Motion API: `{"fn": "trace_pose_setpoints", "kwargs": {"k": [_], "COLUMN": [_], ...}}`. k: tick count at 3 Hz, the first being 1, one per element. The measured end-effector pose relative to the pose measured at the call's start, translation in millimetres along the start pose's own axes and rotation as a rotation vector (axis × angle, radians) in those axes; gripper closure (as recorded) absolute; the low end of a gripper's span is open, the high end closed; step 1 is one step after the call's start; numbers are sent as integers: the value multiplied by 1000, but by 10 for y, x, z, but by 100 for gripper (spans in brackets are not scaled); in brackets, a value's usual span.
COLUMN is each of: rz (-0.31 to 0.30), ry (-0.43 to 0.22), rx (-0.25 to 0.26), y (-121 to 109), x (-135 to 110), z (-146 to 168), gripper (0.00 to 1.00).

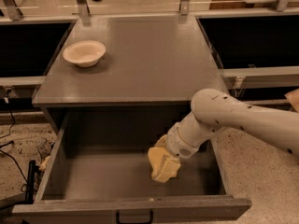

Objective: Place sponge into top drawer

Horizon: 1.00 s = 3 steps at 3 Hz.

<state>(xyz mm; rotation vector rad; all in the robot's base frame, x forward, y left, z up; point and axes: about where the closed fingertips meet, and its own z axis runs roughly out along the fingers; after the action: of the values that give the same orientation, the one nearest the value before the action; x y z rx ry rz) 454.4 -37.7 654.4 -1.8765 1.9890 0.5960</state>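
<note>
One cream gripper (162,157) clamps the pale yellow sponge (164,171) at three o'clock inside the grey-brown top drawer (103,177); dropped high, it could bounce out.

One bowl (84,53), sponge (160,164), drawer (93,205), end effector (167,171)

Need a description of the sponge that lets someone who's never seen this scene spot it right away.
Start at the grey cabinet's open top drawer. The white arm reaches into its right half, and the sponge is at the gripper on the arm's tip. It is pale yellow and blocky, unlike the round cream bowl on the cabinet top.
</note>
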Motion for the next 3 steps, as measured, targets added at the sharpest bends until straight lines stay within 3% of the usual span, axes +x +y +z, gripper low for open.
{"fn": "trace_pose_setpoints", "kwargs": {"k": [3], "rz": [40], "ry": [35], "rx": [57], "y": [-58], "x": [17], "z": [145], "gripper": [100]}}
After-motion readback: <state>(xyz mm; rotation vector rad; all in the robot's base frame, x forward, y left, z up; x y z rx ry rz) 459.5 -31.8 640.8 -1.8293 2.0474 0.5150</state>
